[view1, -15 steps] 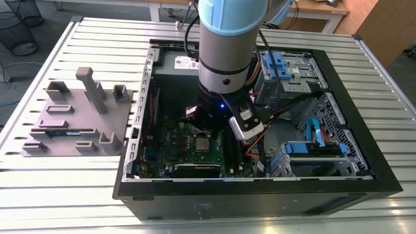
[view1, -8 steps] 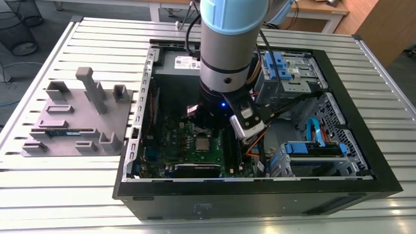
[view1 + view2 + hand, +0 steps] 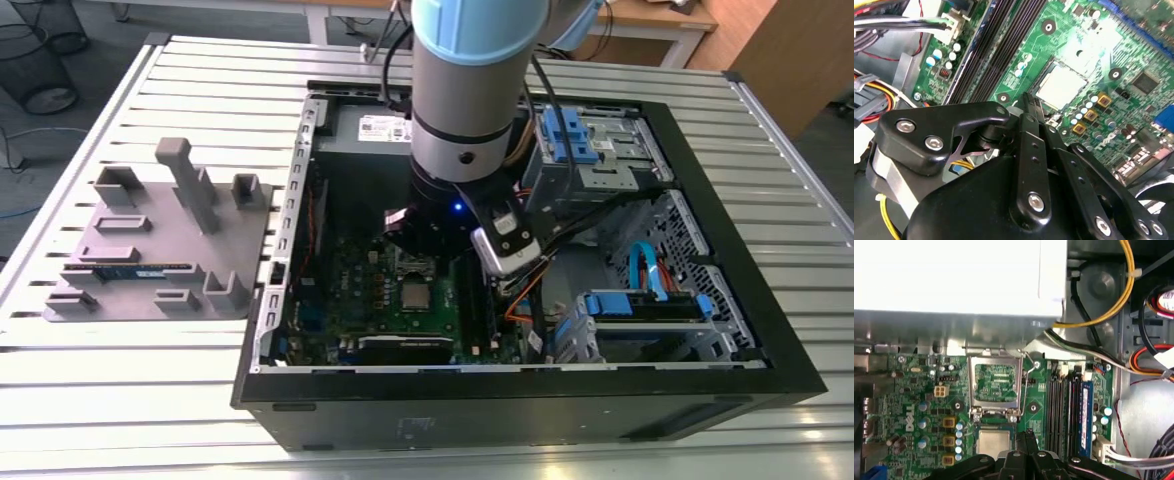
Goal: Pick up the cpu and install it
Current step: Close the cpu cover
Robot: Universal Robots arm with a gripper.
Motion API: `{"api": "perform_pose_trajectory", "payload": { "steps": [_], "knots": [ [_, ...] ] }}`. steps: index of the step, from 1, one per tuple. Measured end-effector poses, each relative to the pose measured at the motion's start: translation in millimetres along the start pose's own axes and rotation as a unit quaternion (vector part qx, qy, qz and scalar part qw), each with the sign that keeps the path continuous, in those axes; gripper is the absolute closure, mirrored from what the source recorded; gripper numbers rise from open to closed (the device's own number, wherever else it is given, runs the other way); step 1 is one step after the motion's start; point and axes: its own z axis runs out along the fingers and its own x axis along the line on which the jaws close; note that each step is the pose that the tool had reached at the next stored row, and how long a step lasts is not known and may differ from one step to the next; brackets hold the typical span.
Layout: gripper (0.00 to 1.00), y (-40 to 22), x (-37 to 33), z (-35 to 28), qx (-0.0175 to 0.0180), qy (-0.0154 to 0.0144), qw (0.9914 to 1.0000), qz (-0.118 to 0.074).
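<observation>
The cpu (image 3: 418, 294) is a small silver square lying flat in its socket on the green motherboard (image 3: 360, 290) inside the open computer case. The first wrist view shows the cpu (image 3: 994, 442) in the socket, with the socket's metal hold-down frame (image 3: 995, 382) swung up and open beside it. My gripper (image 3: 416, 255) hangs just above the board beside the cpu. In both wrist views its black fingers (image 3: 1029, 145) meet at the tips, shut with nothing between them. The gripper tip (image 3: 1027, 433) is right next to the cpu's edge, and the cpu (image 3: 1061, 85) gleams just beyond the tip (image 3: 1026, 98).
Memory slots, one holding a blue stick (image 3: 1085, 415), run beside the socket. Cable bundles (image 3: 1114, 305) and drive bays (image 3: 587, 150) crowd the case on the exterior view's right. A grey tray (image 3: 147, 250) holding a memory stick (image 3: 127, 270) lies on the slatted table at the exterior view's left.
</observation>
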Motion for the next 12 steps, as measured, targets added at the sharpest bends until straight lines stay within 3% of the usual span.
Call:
{"api": "perform_pose_trajectory", "payload": {
  "steps": [8,12],
  "knots": [
    [0.89,12.8,-0.8,1.8,-0.0029,0.0000,1.00000,0.000],
    [0.89,15.5,-4.3,3.2,-0.0034,0.0000,0.99999,0.000]
  ]
}}
